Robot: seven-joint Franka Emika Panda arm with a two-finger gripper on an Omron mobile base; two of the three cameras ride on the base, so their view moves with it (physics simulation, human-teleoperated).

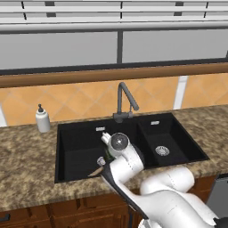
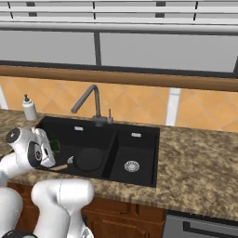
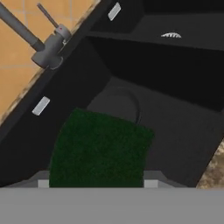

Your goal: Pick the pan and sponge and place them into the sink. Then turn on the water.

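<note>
- The right base view shows the pan (image 2: 89, 159) lying flat in the larger bowl of the sink (image 2: 139, 176), its pale handle reaching toward the front wall; in the left base view the arm covers most of it.
- That same view shows the sponge (image 2: 55, 146) as a small green patch just beside the white hand, above the left bowl.
- The hand view gives the sponge (image 3: 99, 149) large and dark green, low in the middle where the gripper (image 3: 96, 183) is, with the pan (image 3: 117, 107) as a faint round shape beyond it on the basin floor.
- The faucet (image 1: 123, 100) stands behind the divider between the bowls; a soap bottle (image 1: 42, 119) sits on the counter (image 1: 26, 164) to the left.
- The finger tips are barely visible along the bottom edge, on either side of the sponge.
- The gripper appears to be closed on the sponge, the jaws standing at its sides, though contact is hard to confirm.
</note>
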